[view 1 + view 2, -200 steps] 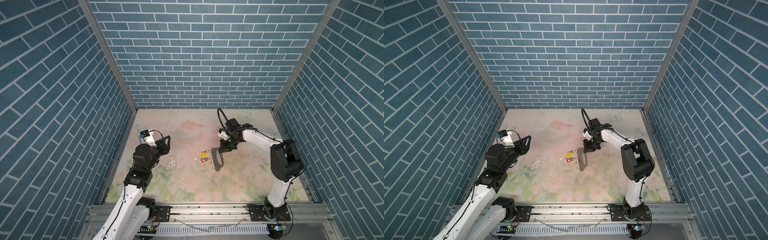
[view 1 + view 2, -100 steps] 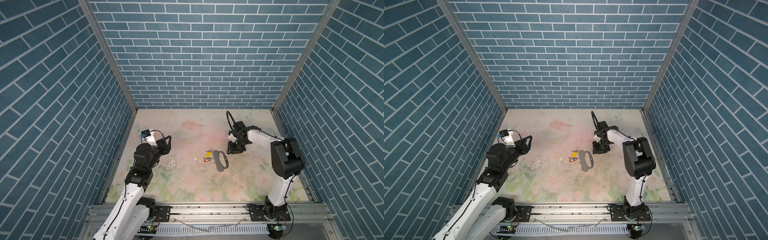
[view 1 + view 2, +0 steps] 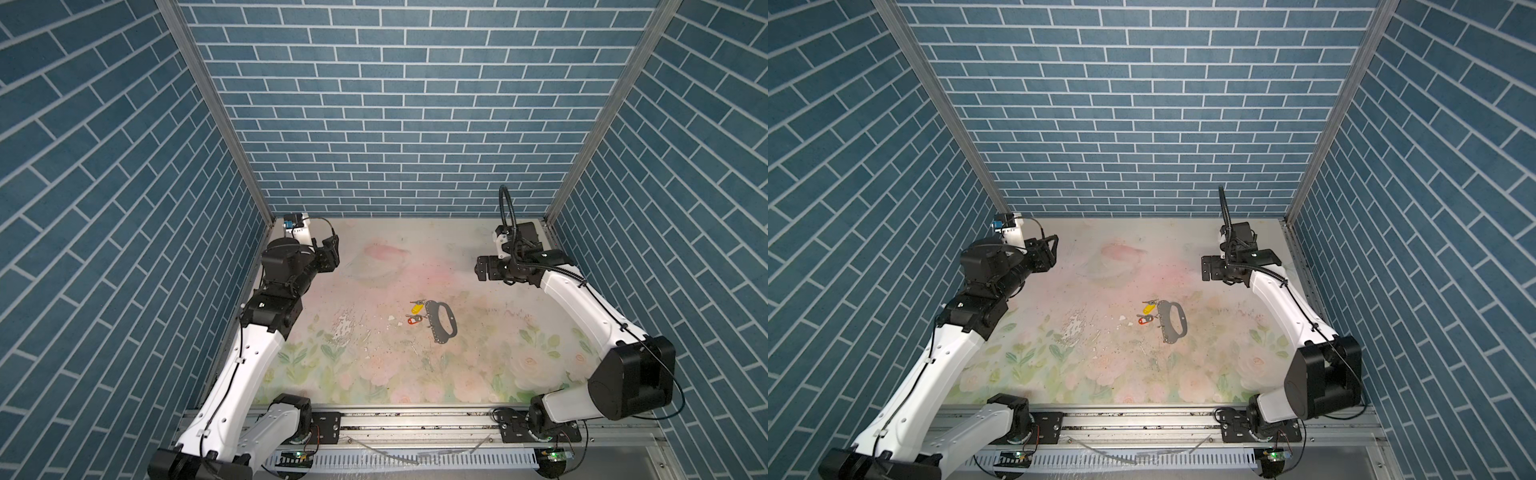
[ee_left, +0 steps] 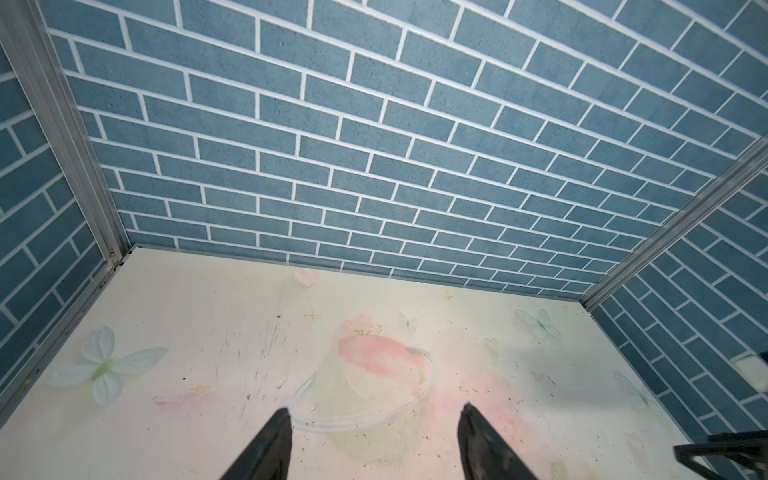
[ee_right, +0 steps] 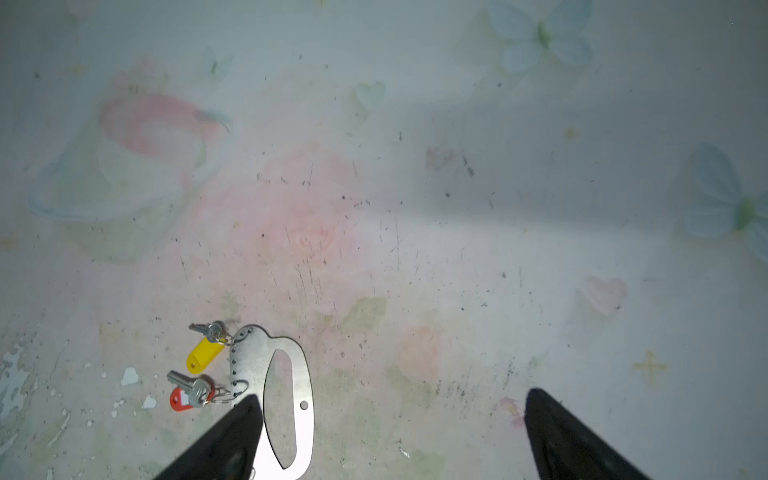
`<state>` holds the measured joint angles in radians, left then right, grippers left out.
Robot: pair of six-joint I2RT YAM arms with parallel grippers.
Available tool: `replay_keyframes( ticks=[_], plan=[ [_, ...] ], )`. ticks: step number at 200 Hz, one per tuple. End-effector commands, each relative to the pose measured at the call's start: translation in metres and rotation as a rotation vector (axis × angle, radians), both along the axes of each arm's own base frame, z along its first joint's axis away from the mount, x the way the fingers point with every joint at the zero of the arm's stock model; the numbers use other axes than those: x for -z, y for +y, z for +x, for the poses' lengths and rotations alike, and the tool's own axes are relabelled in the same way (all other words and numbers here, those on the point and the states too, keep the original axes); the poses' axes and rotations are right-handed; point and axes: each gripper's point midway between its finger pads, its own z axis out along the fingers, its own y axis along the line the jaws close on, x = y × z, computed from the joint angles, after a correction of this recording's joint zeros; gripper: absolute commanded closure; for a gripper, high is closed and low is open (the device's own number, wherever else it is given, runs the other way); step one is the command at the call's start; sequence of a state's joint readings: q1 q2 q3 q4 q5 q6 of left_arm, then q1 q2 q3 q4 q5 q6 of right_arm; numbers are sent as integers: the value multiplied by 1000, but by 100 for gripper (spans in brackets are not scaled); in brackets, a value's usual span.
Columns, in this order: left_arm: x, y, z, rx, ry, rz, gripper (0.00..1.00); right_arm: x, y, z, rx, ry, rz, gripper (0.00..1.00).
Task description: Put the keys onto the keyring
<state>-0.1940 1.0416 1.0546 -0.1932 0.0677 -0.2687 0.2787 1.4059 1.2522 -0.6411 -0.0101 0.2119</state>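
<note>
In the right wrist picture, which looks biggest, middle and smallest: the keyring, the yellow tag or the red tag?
1. The keyring, by far.
2. The yellow tag.
3. The red tag; a key covers part of it, so the two tags may really be alike.

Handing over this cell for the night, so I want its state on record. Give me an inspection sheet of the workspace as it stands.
Surface: floral mat, scuffed; peeling patch left of centre.
Job's things: keyring flat mid-mat; yellow-tag key and red-tag key at its holed edge, seemingly hooked on.
Clutter: white flakes.
Grippers: left gripper open, empty; right gripper open, empty.
Cables: black hose arcs over right wrist.
Surroundings: blue brick walls, front rail.
</note>
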Motion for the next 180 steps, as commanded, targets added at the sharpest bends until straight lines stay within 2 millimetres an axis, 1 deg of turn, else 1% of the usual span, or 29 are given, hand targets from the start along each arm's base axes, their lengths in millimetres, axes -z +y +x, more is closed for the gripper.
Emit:
replay_keyframes(
  ticks=[1,3,6,22,30,39,49,61,67,75,77,79,87,91,101,107,109,112,120,126,138,147,163,180],
  plan=[
    [13,7,10,-7,87,137,7,-25,-29,-1,107,-113,-57,1],
    [13,7,11,-5,90,144,2,-28,-31,-2,114,-126,-59,1],
    [14,8,12,-5,98,153,1,-33,-35,-2,127,-145,-66,1],
    [17,15,16,-22,126,187,1,-53,-51,-8,179,-238,-78,1],
    [19,18,16,-24,134,200,1,-60,-56,-11,193,-276,-75,1],
    [23,24,15,-31,144,212,1,-67,-66,-12,241,-310,-88,1],
    [31,34,13,-67,163,229,1,-72,-76,-14,285,-340,-103,1],
    [48,54,13,-171,184,260,1,-75,-85,-15,327,-362,-121,1],
    [55,62,13,-213,183,270,1,-73,-87,-15,335,-362,-125,1],
    [71,67,14,-223,185,291,1,-72,-89,-16,342,-363,-124,1],
    [72,69,15,-228,178,296,1,-72,-90,-16,345,-362,-123,1],
    [78,70,14,-231,185,303,1,-72,-90,-15,345,-363,-123,1],
    [90,77,16,-257,164,336,1,-70,-91,-15,353,-364,-120,1],
    [102,79,15,-267,171,350,1,-68,-92,-14,356,-363,-121,1],
    [120,86,13,-302,154,373,1,-64,-95,-13,368,-374,-134,1],
    [128,89,13,-318,138,379,1,-62,-98,-12,372,-387,-146,1],
    [127,90,14,-323,123,378,1,-62,-98,-13,372,-390,-151,1],
    [137,91,12,-323,126,384,1,-60,-100,-12,374,-397,-157,1],
    [149,93,10,-324,111,386,1,-58,-104,-12,385,-411,-169,1],
    [154,94,9,-324,92,380,1,-55,-109,-11,400,-413,-171,1],
    [166,98,9,-329,77,371,1,-46,-109,-6,357,-427,-175,1],
    [175,102,9,-341,78,367,1,-42,-115,-5,373,-445,-185,1],
    [194,106,11,-337,82,346,1,-27,-119,-2,361,-463,-190,1],
    [213,103,17,-294,80,304,1,-14,-118,1,327,-502,-185,1]
  ],
)
